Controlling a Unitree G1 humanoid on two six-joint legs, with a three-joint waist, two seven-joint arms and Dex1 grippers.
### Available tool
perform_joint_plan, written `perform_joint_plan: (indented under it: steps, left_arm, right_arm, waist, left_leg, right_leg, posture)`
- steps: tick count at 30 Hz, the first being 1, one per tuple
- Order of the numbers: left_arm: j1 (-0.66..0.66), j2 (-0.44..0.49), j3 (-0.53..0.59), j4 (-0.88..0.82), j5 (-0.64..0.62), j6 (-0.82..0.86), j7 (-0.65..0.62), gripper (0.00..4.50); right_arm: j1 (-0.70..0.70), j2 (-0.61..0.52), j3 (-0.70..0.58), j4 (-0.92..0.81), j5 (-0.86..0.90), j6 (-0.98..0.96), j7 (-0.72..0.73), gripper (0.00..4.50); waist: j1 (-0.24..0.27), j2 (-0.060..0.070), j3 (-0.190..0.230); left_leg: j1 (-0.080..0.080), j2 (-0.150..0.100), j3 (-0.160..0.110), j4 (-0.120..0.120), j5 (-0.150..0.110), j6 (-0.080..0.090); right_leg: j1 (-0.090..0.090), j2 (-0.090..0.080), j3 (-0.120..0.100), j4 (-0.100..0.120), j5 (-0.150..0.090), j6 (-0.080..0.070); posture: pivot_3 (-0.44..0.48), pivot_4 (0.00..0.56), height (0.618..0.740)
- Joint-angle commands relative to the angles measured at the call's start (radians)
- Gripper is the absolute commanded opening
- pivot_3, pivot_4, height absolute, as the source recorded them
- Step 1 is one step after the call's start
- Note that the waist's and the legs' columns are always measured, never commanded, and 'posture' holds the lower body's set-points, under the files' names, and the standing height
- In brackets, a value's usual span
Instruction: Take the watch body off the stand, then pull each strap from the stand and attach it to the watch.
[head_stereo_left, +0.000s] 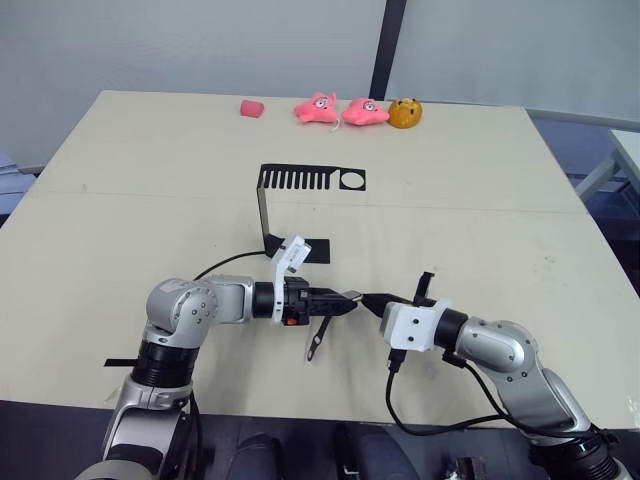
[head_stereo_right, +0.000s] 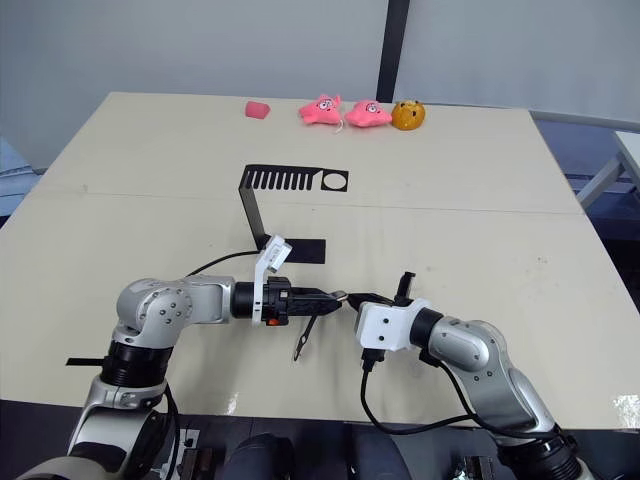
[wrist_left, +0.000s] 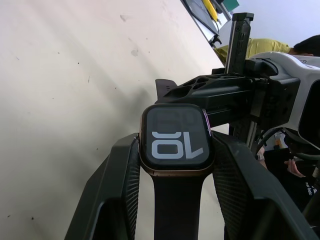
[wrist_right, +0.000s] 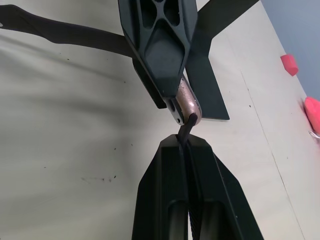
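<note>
Left end effector (head_stereo_left: 340, 303) grips watch body (wrist_left: 176, 140); right end effector (head_stereo_left: 368, 299) pinches strap (wrist_right: 185, 131); stand (head_stereo_left: 300, 180) behind.

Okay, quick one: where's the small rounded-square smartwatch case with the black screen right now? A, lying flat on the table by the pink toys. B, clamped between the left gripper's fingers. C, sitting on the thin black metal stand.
B: the left wrist view shows the rounded-square smartwatch case wedged between the left gripper's two black fingers.

The stand (head_stereo_left: 290, 215) sits mid-table — behind the two grippers — with toys (head_stereo_left: 355, 111) along the far edge.
</note>
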Motion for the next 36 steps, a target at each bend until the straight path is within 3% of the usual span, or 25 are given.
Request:
perform_joint_plan:
  steps: [1, 6, 8, 10, 14, 18, 22, 26, 34, 36]
  left_arm:
    - [0.006, 0.01, -0.006, -0.032, -0.013, -0.038, -0.045, 1.58]
    - [0.038, 0.089, 0.02, -0.042, -0.004, -0.177, -0.183, 1.58]
    - [0.076, 0.152, 0.016, -0.054, 0.069, -0.424, -0.351, 1.58]
    - [0.117, 0.203, 0.018, -0.035, 0.165, -0.754, -0.547, 1.58]
    - [0.137, 0.202, 0.03, 0.08, 0.279, -1.242, -0.754, 1.58]
    - [0.127, 0.21, 0.069, 0.19, 0.314, -1.53, -0.86, 1.58]
    - [0.127, 0.23, 0.074, 0.235, 0.305, -1.573, -0.883, 1.58]
    - [0.131, 0.231, 0.018, 0.194, 0.31, -1.487, -0.868, 1.58]
    - [0.068, 0.112, -0.141, 0.082, 0.396, -1.187, -0.621, 1.58]
    - [0.055, 0.088, -0.2, 0.122, 0.474, -1.24, -0.616, 1.58]
  right_arm:
    - [0.017, -0.007, -0.015, -0.087, 0.032, 0.0, -0.002, 0.97]
    - [0.093, -0.079, -0.113, -0.112, 0.066, -0.038, 0.004, 3.46]
    - [0.153, -0.105, -0.179, -0.13, 0.152, -0.06, 0.03, 4.47]
    - [0.228, -0.104, -0.275, -0.153, 0.283, -0.066, 0.05, 4.47]
    - [0.312, -0.075, -0.417, -0.193, 0.515, -0.058, 0.066, 4.47]
    - [0.417, -0.068, -0.568, -0.28, 0.778, 0.022, 0.066, 4.47]
    - [0.502, -0.086, -0.621, -0.307, 0.796, 0.003, 0.108, 4.47]
    - [0.547, -0.087, -0.637, -0.324, 0.814, 0.007, 0.113, 4.47]
    - [0.592, -0.123, -0.646, -0.352, 0.851, 0.052, 0.131, 4.47]
    - [0.603, -0.133, -0.629, -0.37, 0.868, 0.076, 0.132, 4.47]
  waist:
    - [0.0, 0.0, 0.0]
    - [0.0, 0.0, 0.0]
    - [-0.002, 0.0, 0.0]
    - [-0.001, 0.0, 0.0]
    - [0.002, 0.001, 0.0]
    - [0.004, 0.0, 0.0]
    - [0.0, 0.0, 0.0]
    - [0.0, 0.0, 0.0]
    - [0.003, 0.0, 0.001]
    - [0.004, 0.0, 0.001]
  left_leg:
    - [0.0, 0.0, 0.0, 0.0, 0.0, 0.0]
    - [0.0, 0.0, 0.0, 0.0, 0.0, 0.0]
    - [0.0, 0.0, 0.0, 0.0, 0.0, 0.0]
    - [0.001, 0.0, 0.001, -0.002, 0.0, -0.001]
    - [0.002, 0.0, 0.001, -0.004, 0.0, -0.002]
    - [0.002, 0.0, 0.0, -0.005, 0.0, -0.001]
    - [0.002, 0.0, 0.0, -0.006, -0.001, 0.001]
    - [0.002, 0.0, 0.0, -0.007, -0.001, 0.002]
    - [0.002, -0.001, 0.0, -0.005, -0.001, 0.002]
    - [0.002, -0.001, 0.0, -0.005, -0.001, 0.002]
  right_leg:
    - [0.0, 0.0, 0.0, 0.0, 0.0, 0.0]
    - [0.0, 0.0, 0.0, 0.0, 0.0, 0.0]
    - [0.0, 0.0, 0.0, 0.0, 0.0, 0.0]
    - [0.0, 0.0, 0.0, -0.001, -0.001, -0.001]
    - [0.001, 0.0, -0.001, -0.002, -0.001, -0.002]
    - [0.002, 0.0, 0.0, -0.003, -0.001, -0.002]
    - [0.002, 0.0, 0.0, -0.003, -0.001, -0.001]
    - [0.002, 0.0, 0.0, -0.003, 0.0, -0.001]
    - [0.003, 0.0, 0.001, -0.003, 0.001, 0.002]
    - [0.003, 0.0, 0.001, -0.003, 0.001, 0.002]
  posture:
    - [0.0, 0.15, 0.74]
    - [0.0, 0.15, 0.74]
    - [0.0, 0.15, 0.74]
    - [0.0, 0.15, 0.74]
    - [0.0, 0.15, 0.74]
    - [0.0, 0.15, 0.74]
    - [0.0, 0.15, 0.74]
    - [0.0, 0.15, 0.74]
    - [0.0, 0.15, 0.74]
    - [0.0, 0.15, 0.74]
